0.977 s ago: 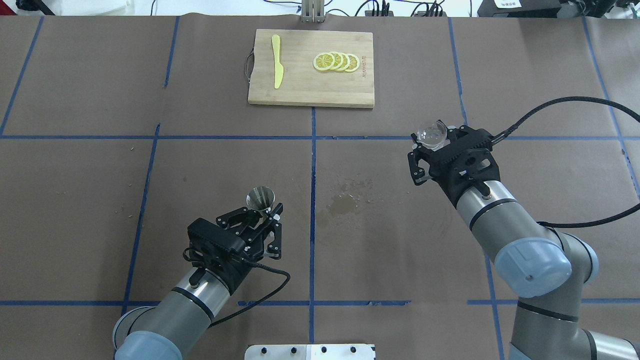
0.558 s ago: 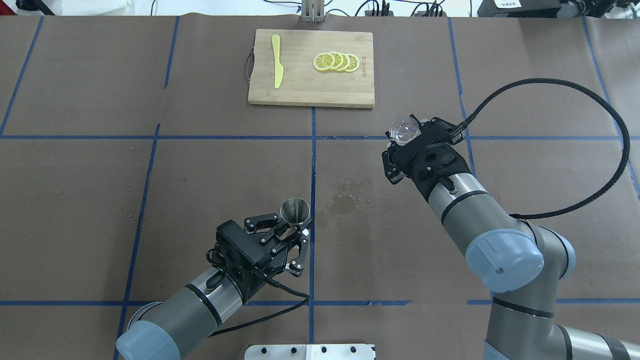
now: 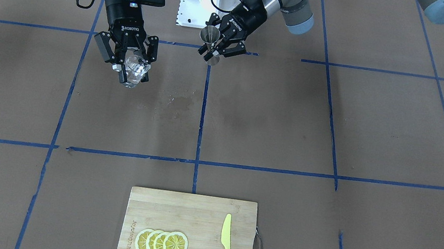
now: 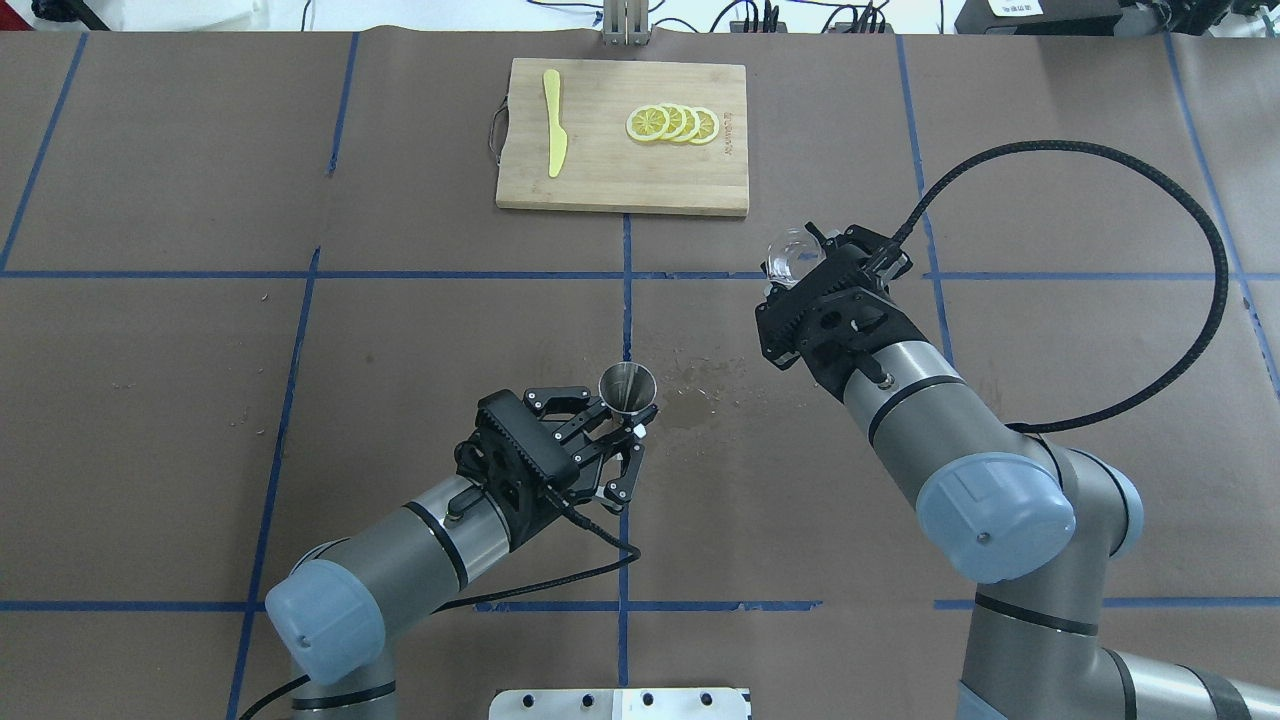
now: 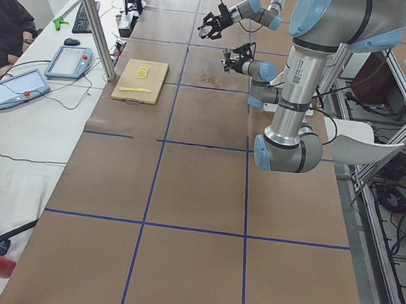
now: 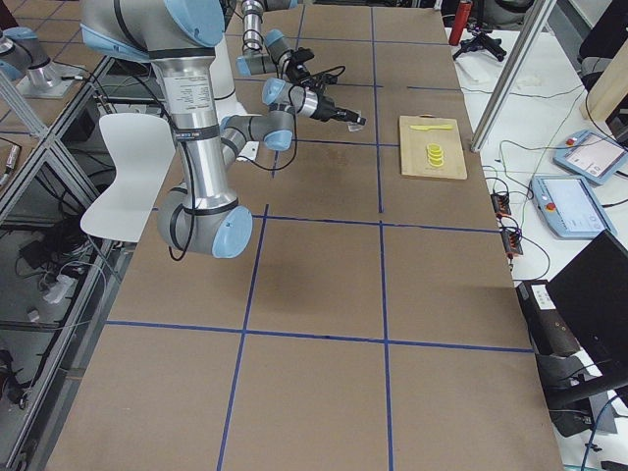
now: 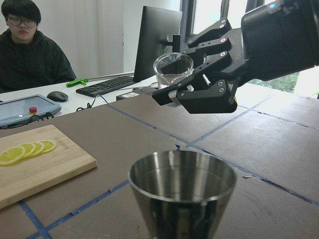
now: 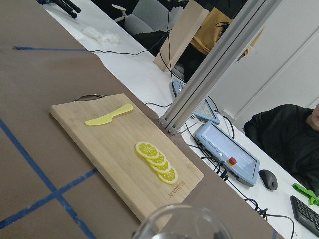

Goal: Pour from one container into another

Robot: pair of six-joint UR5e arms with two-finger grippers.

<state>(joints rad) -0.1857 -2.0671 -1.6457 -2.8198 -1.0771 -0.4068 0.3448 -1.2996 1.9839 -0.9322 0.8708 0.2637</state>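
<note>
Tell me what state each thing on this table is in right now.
Steel jigger: upright, gripped by left claw.
Glass cup: gripped by right claw, off the table.
Lemon slices: cut, fanned on cutting board.
Yellow knife: lying flat, untouched.
Table paper: wet stain near centre.

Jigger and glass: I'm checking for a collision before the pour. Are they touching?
Apart. The overhead exterior view shows a wide stretch of table between the jigger and the glass.
</note>
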